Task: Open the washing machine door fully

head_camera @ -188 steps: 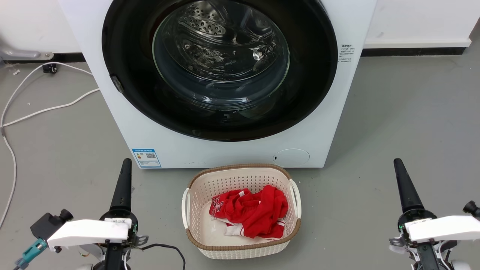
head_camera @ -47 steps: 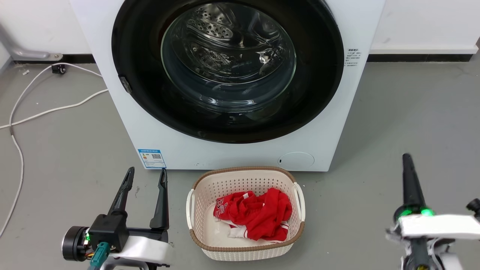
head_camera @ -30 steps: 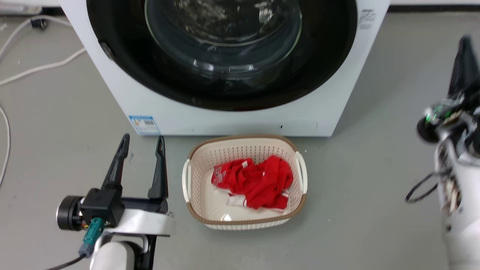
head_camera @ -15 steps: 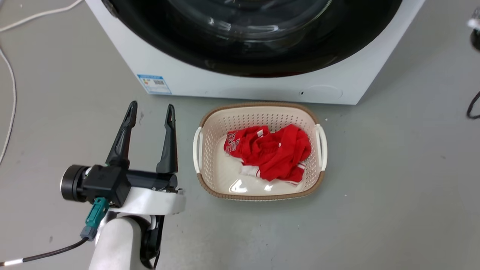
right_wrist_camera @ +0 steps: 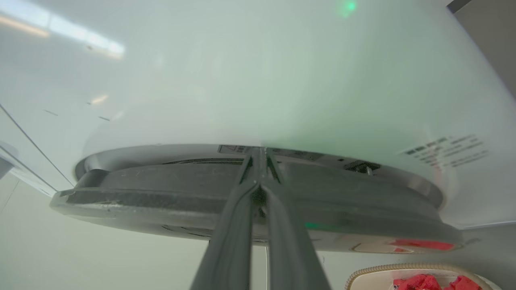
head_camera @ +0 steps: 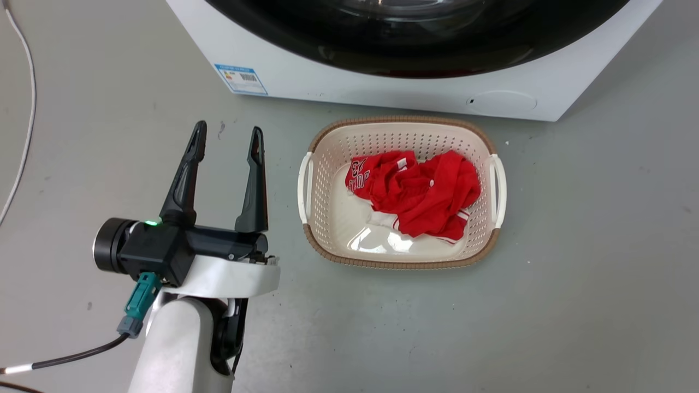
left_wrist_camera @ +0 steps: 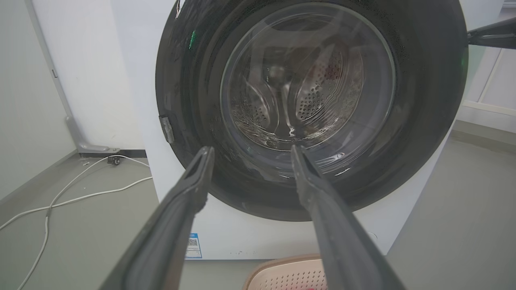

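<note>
Right wrist view shows the right gripper [right_wrist_camera: 258, 169] with its jaws pressed together. The tips are set at the seam where the rim of the washing machine door [right_wrist_camera: 141, 193] meets the white body of the washing machine [right_wrist_camera: 262, 80]. Judgement: closed jaws form a thin wedge, suited to hooking behind the rim and prying it outward. The door appears slightly ajar, with a gap behind its rim.

The left gripper [head_camera: 228, 130] hovers above the floor [head_camera: 573, 273] with its jaws apart and holding nothing. In the left wrist view it is aimed at the door's lower part. It looks parked as a standby, well short of the door. A basket [head_camera: 401, 263] holding a red garment [head_camera: 420, 191] sits just in front of the machine.

Changes noted: against the picture 1.6 s back, the head camera has tipped down, so merely the door's lower edge remains in frame. The right gripper, then low at the right, has gone up to the door rim. The left jaws are apart as then; 6.3 s back they were apart too. The basket keeps its place before the machine.
</note>
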Robot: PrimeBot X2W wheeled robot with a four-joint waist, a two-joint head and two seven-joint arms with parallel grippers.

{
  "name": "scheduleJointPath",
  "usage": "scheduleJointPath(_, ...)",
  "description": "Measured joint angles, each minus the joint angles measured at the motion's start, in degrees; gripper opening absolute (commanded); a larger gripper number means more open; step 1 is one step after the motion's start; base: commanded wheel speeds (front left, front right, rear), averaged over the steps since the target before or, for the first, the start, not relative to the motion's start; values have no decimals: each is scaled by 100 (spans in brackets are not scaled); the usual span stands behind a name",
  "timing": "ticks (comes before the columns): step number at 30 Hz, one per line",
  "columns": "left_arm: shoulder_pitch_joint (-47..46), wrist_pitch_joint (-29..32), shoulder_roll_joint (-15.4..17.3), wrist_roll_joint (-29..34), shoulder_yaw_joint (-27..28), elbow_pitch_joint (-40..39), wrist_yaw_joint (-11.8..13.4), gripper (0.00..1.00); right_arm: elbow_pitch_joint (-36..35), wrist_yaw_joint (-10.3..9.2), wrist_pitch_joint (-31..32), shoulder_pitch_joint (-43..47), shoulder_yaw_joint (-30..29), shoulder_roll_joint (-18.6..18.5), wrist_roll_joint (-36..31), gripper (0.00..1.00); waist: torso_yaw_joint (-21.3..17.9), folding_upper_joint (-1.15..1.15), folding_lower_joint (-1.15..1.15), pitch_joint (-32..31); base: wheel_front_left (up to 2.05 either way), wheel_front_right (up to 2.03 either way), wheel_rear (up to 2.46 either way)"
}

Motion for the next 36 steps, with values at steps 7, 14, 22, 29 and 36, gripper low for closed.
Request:
scheduleJointPath(7, -112, 0, -2, -14, -52, -19, 31, 100, 349, 2, 152, -328, 110, 13, -176, 0, 65, 0, 0, 199, 0, 0, 0)
scheduleJointPath(14, -187, 0, -2, -23, -122, 10, 74, 100, 453, 0, 836, -465, 94, 13, -125, 0, 99, 0, 0, 250, 0, 0, 0)
scheduleJointPath(22, -179, 0, -1, -55, -105, 91, 91, 100, 343, 1, 1894, -255, 97, 73, 32, 0, 50, 0, 0, 68, 0, 0, 0)
scheduleJointPath(29, -41, 0, -1, -64, -11, 140, 91, 100, -269, 1, 2610, 458, 116, 226, 231, 0, -71, 0, 0, -233, 0, 0, 0)
scheduleJointPath(36, 227, 0, -2, -11, 110, 237, 35, 100, -909, 0, 3045, 1349, 134, 408, 428, 0, -170, 0, 0, -690, 0, 0, 0)
